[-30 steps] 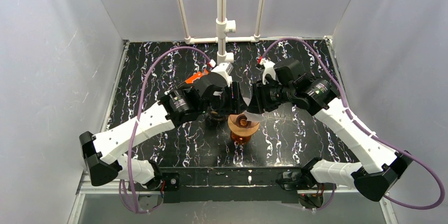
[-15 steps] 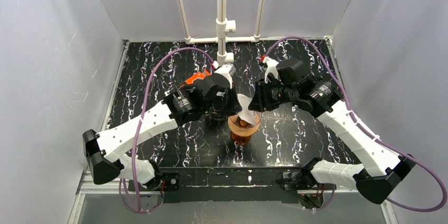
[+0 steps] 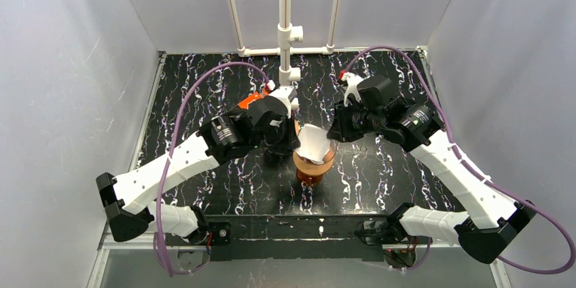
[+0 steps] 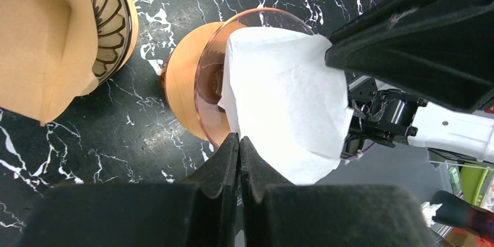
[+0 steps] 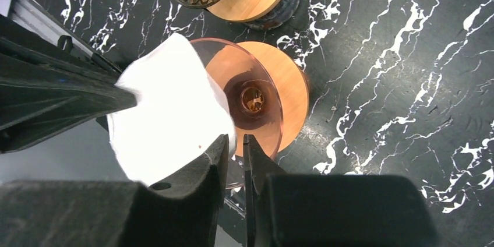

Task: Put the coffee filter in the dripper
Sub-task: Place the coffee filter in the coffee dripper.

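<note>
The left fingers (image 4: 224,165) are pressing fully together on one edge of the filter (image 4: 285,101), holding it tilted just above the dripper (image 4: 180,84), which is standing on the surface (image 4: 116,142). The right fingers (image 5: 212,159) are sitting almost together at the opposite edge with a thin gap showing; I cannot tell whether they are gripping it.

Lit brightly and evenly from above; soft shadows only. Nearly blown out on filter (image 5: 169,113). Blurred at near fingers (image 5: 192,200); sharp overhead.
</note>
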Controlling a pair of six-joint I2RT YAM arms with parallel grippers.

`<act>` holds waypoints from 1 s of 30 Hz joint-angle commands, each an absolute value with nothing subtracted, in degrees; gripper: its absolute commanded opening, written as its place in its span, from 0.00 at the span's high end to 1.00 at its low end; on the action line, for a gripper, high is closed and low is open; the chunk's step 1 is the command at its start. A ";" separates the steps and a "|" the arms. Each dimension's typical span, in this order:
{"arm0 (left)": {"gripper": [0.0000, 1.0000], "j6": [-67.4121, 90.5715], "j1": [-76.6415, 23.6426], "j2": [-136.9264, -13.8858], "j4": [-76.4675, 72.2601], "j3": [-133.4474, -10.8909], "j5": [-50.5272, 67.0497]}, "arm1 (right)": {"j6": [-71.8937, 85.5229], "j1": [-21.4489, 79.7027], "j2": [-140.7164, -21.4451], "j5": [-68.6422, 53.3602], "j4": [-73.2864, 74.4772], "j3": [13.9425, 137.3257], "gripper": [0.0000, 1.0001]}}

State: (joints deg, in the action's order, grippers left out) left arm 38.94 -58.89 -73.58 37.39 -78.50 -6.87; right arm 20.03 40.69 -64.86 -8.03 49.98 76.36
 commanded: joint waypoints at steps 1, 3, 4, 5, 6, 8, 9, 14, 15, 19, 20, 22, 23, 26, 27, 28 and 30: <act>1.00 37.47 -59.11 -70.43 40.01 -80.21 -9.22 | 18.82 41.00 -63.54 -5.80 50.96 79.14 0.77; 1.00 37.33 -59.08 -69.98 40.00 -80.06 -9.57 | 18.83 41.00 -63.46 -5.99 50.90 79.10 0.78; 1.00 37.31 -59.09 -69.83 39.73 -79.92 -9.51 | 18.81 40.98 -63.46 -6.29 50.82 79.10 0.77; 1.00 37.27 -59.08 -69.71 39.42 -79.90 -9.31 | 18.81 41.00 -63.52 -6.65 50.64 79.10 0.77; 1.00 37.27 -59.06 -69.77 39.05 -79.85 -8.85 | 18.81 40.98 -63.59 -7.08 50.48 79.17 0.76; 1.00 37.18 -59.06 -70.14 38.07 -79.75 -8.05 | 18.82 41.04 -63.72 -7.92 49.95 79.03 0.74; 1.00 37.18 -59.06 -70.42 37.56 -79.74 -7.49 | 18.81 40.98 -63.84 -8.47 49.77 78.89 0.73; 1.00 37.48 -59.09 -71.04 33.60 -78.75 -4.68 | 19.09 41.04 -64.64 -11.45 48.42 77.86 0.65; 1.00 37.52 -59.07 -71.05 33.16 -78.65 -4.42 | 19.12 41.01 -64.73 -11.46 48.25 77.83 0.66; 1.00 37.21 -59.07 -70.14 33.32 -78.33 -5.37 | 19.01 41.03 -64.24 -10.31 48.30 77.86 0.84; 1.00 37.09 -59.06 -69.57 33.50 -78.18 -6.18 | 18.99 41.00 -64.06 -10.02 48.41 77.92 0.93; 1.00 36.56 -59.11 -68.64 34.11 -77.64 -7.61 | 18.99 40.96 -63.60 -9.15 48.54 77.86 0.99; 1.00 36.44 -59.05 -68.23 34.77 -77.56 -8.32 | 18.91 40.96 -63.41 -8.69 48.66 77.81 0.99; 1.00 35.84 -58.70 -66.70 36.22 -76.88 -10.04 | 18.46 40.97 -62.78 -6.57 49.89 78.28 0.99; 1.00 35.78 -58.51 -66.13 36.66 -76.58 -10.59 | 18.19 40.98 -62.71 -5.73 50.39 78.55 0.99; 1.00 35.73 -58.36 -65.61 37.18 -76.22 -11.16 | 17.93 41.00 -62.69 -4.96 51.02 78.90 0.99; 1.00 35.53 -57.97 -64.29 38.34 -75.63 -12.28 | 17.40 40.96 -62.64 -3.25 52.24 79.77 0.99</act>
State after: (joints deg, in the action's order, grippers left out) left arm 36.80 -58.63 -68.10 35.14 -76.93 -8.32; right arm 19.05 40.69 -64.18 -7.33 50.61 76.53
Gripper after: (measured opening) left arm 0.008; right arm 0.029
